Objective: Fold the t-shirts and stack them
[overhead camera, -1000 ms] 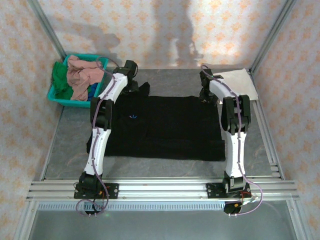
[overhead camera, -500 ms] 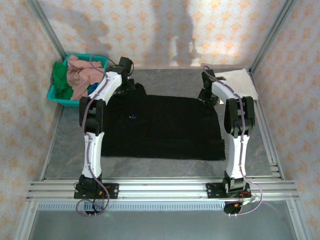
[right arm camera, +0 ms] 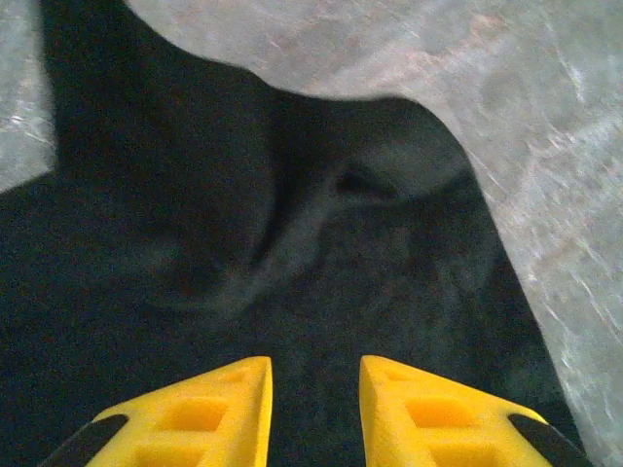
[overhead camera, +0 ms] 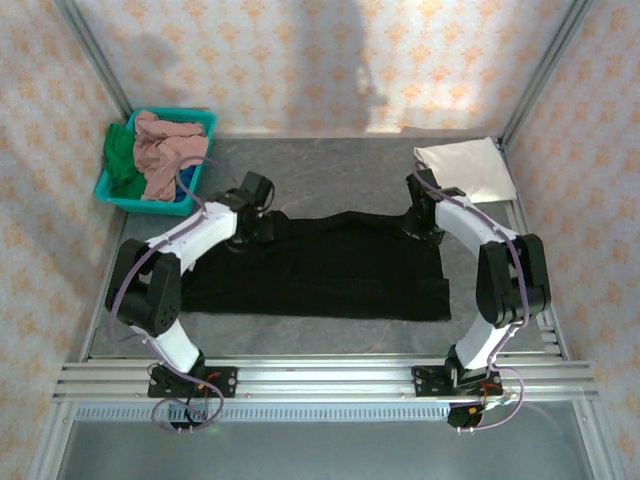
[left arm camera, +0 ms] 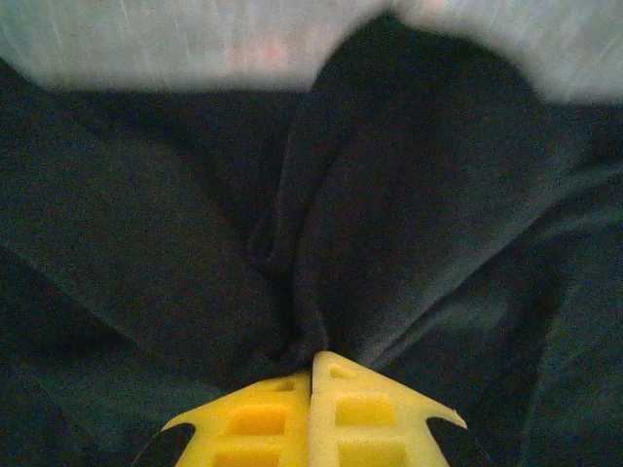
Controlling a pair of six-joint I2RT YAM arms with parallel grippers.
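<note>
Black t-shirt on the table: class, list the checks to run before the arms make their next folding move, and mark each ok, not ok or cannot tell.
1. Left gripper shut on the black t-shirt at its far edge: ok.
2. Right gripper gripping that edge: not ok, its jaws stand open over the cloth.
3. Both grippers level across the shirt: ok.
4. Near edge lying flat: ok.
5. Cream t-shirt out of the fold's way, far right: ok.
</note>
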